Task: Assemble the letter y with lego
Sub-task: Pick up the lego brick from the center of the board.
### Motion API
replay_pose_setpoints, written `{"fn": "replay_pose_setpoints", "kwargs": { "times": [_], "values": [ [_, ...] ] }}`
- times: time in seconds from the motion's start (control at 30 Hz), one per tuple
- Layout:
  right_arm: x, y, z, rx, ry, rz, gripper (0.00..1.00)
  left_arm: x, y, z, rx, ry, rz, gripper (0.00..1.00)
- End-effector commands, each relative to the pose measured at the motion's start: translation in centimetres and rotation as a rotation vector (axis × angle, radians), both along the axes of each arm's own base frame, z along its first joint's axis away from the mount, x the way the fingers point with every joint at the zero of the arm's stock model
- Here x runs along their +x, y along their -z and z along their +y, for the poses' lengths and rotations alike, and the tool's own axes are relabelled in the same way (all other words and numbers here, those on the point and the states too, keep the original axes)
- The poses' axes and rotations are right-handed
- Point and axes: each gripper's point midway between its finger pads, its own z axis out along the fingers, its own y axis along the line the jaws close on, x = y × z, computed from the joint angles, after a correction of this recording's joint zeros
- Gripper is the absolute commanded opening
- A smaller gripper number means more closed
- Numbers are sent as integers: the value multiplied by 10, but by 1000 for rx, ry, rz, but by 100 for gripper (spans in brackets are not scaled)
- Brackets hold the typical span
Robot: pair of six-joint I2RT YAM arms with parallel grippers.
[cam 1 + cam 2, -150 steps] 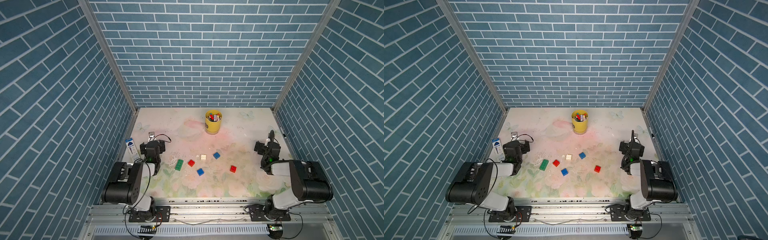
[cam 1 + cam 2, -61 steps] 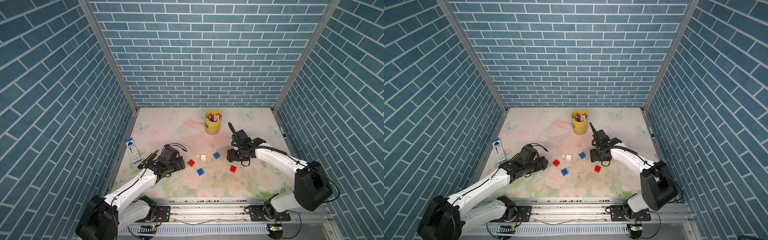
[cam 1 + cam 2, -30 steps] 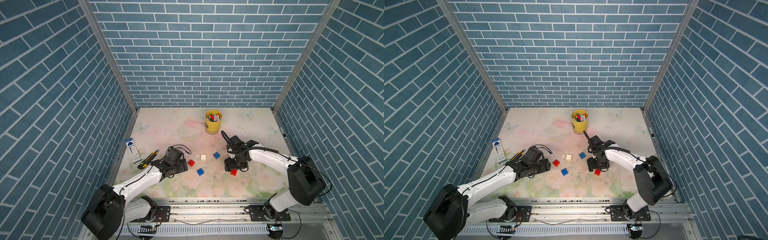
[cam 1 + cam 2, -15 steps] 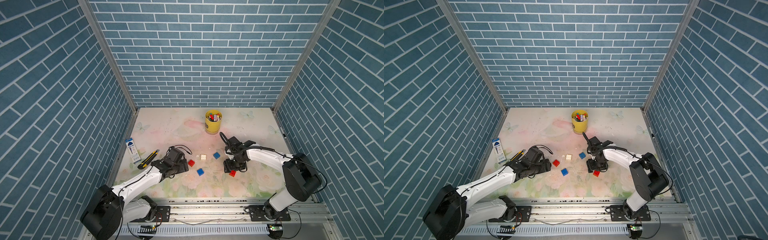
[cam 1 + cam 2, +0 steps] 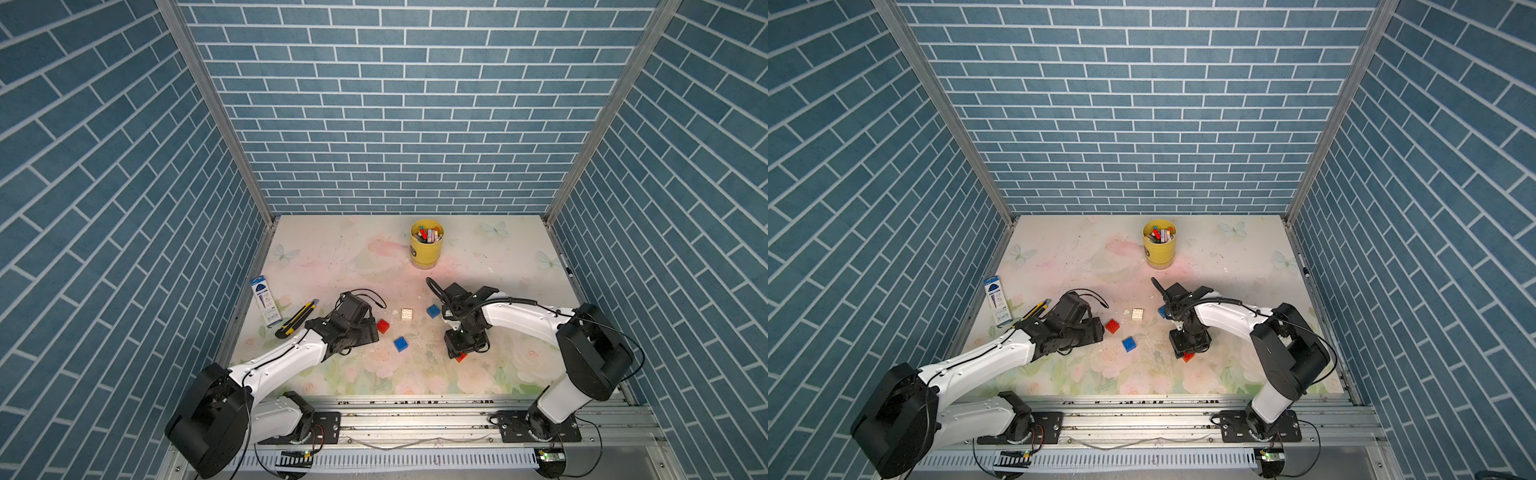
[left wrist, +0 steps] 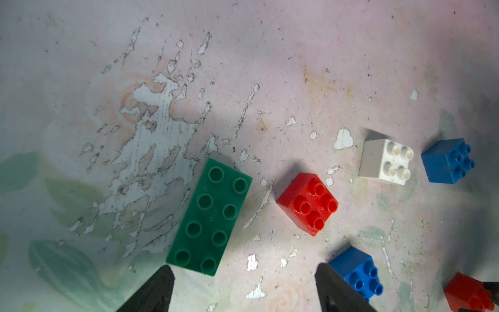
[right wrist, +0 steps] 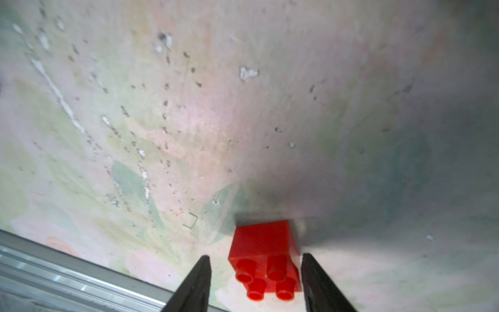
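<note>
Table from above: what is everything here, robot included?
green brick: one, long, left of centre, seen only from the left wrist
red bricks: two; one left of centre, one right of centre
blue bricks: two, mid-table
white brick: one, mid-table
cup: one, yellow, at the back
box: one, blue and white, left edge
knife: one, yellow and black, beside the box
table: one, floral
arms: two, white and black
left pincer: one, black, open, near the green brick
right pincer: one, black, open, straddling one of the red bricks
</note>
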Motion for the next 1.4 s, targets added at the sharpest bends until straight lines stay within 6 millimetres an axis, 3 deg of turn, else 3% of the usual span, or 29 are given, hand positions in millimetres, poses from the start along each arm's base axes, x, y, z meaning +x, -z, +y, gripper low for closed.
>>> {"fn": "replay_pose_setpoints", "kwargs": {
  "times": [0.0, 0.3, 0.47, 0.8, 1.1, 1.37],
  "values": [
    [2, -1, -9, -76, -5, -15, 51, 3, -6, 0, 27, 10, -14, 85],
    [9, -6, -8, -86, -9, -58, 37, 2, -4, 1, 32, 7, -9, 85],
    [23, -17, -1, -73, -12, -103, 36, 4, -10, -2, 17, 8, -24, 85],
    [71, -42, 20, -23, -27, -115, 36, 9, -24, -15, -47, 29, -57, 85],
    [104, -46, 31, -37, -64, -67, 35, 10, -25, -19, -61, 35, -62, 85],
    [112, -38, 48, -3, -92, -25, 35, 8, -28, -31, -117, 94, -75, 85]
  ]
}}
